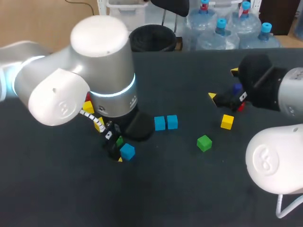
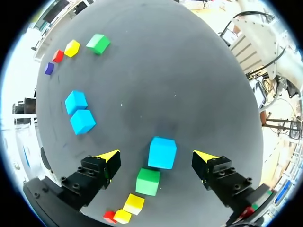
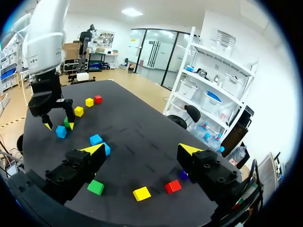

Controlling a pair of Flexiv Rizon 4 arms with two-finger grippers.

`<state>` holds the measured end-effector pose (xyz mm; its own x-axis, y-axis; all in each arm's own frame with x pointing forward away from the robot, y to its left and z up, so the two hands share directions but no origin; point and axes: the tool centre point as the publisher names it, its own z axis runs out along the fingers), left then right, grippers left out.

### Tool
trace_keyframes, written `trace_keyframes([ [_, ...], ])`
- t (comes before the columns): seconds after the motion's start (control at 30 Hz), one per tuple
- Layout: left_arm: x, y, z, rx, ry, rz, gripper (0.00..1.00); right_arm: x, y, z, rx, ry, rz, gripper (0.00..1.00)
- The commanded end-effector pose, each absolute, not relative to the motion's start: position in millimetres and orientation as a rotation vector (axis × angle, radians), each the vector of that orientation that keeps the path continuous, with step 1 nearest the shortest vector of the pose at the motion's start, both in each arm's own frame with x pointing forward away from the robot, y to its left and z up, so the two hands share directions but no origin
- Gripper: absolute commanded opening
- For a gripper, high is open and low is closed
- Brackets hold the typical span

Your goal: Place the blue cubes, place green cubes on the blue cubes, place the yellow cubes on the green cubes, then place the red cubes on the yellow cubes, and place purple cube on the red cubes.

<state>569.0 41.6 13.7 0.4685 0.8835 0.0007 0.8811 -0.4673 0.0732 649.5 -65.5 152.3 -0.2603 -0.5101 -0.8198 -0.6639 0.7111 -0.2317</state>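
A blue cube [image 2: 162,152] sits flat on the dark desk [image 2: 189,71], right between the yellow tips of the left jaws. All its sides are the same, so it has no long side. It is turned only a little, and two flat sides face the two tips. The left jaws are wide open and hold nothing, with a gap on each side of the cube. Closer to the wrist, just beside the blue cube, lies a green cube [image 2: 148,181]. Past that, in a short row, come two yellow cubes [image 2: 134,203] and a red cube [image 2: 110,216]. A pair of blue cubes [image 2: 83,121] sits side by side, with a narrow gap between them, ahead of the left jaws and off to one side. In the head view the big left arm [image 1: 94,61] hides most of the cubes next to it. The right jaws are wide open too and hold nothing. They hang over the other end of the desk. Near them lie a second green cube [image 3: 95,187], a lone yellow cube [image 3: 142,193], a second red cube [image 3: 173,186] and a small purple cube [image 3: 183,175], which is partly hidden by one finger.
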Motion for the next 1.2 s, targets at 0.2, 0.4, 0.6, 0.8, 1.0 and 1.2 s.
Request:
trace_keyframes([
  [0.2, 570.9, 42.8, 0.9, 2.653, 1.597, 0.021, 1.00, 649.7, -65.4, 152.5, -0.906, 1.927, 0.194, 1.00],
  [0.4, 573.9, 45.0, -1.1, 2.652, 1.603, 0.016, 0.72, 649.7, -65.4, 152.5, -0.906, 1.927, 0.194, 1.00],
  [0.6, 575.3, 45.1, -0.4, 2.652, 1.599, 0.013, 0.31, 649.7, -65.4, 152.5, -0.906, 1.927, 0.194, 1.00],
  [0.8, 575.1, 44.1, 1.1, 2.642, 1.597, -0.004, 0.00, 649.7, -65.4, 152.5, -0.906, 1.927, 0.194, 1.00],
  [1.0, 575.6, 40.6, 2.0, 2.622, 1.642, -0.058, 0.00, 649.7, -65.4, 152.5, -0.906, 1.927, 0.194, 1.00],
  [1.2, 585.1, 33.9, 5.0, 2.580, 1.819, -0.097, 0.00, 649.7, -65.4, 152.5, -0.906, 1.927, 0.194, 1.00],
])
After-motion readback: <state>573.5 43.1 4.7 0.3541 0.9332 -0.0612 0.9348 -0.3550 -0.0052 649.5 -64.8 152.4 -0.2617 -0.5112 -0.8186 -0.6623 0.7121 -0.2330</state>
